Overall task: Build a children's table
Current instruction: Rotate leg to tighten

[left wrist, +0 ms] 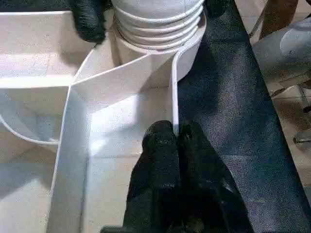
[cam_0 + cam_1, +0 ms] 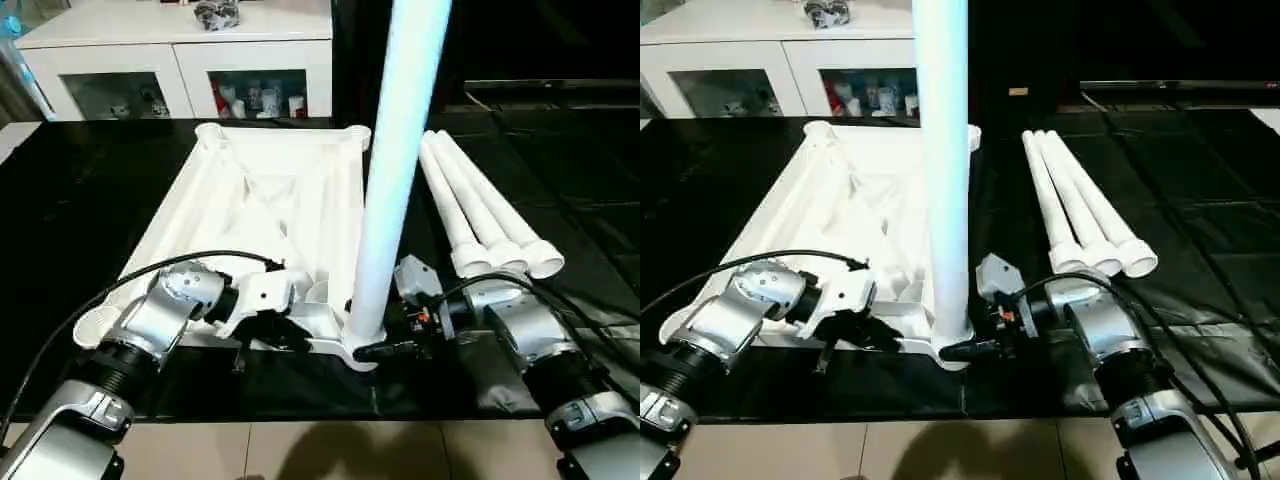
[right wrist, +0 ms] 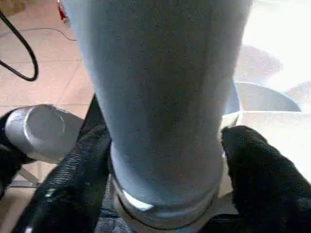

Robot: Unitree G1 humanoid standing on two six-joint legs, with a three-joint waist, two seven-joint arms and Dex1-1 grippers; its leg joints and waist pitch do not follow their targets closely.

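Observation:
The white table top (image 2: 250, 195) lies upside down on the black mat, ribbed underside up. One white leg (image 2: 400, 150) stands upright in its near right corner socket (image 1: 187, 58); the leg's threaded end (image 1: 155, 24) shows above the socket. My right gripper (image 3: 165, 160) is shut on the base of this leg, one black finger (image 3: 73, 184) on each side. My left gripper (image 1: 175, 141) is shut on the thin near rim of the table top, just left of that corner. Three more legs (image 2: 480, 210) lie side by side on the mat to the right.
A white cabinet (image 2: 180, 60) with glass doors stands behind the mat. The black mat (image 2: 80, 200) covers a raised work table around the table top. Light floor tiles (image 2: 300, 450) run along the near edge, under my forearms.

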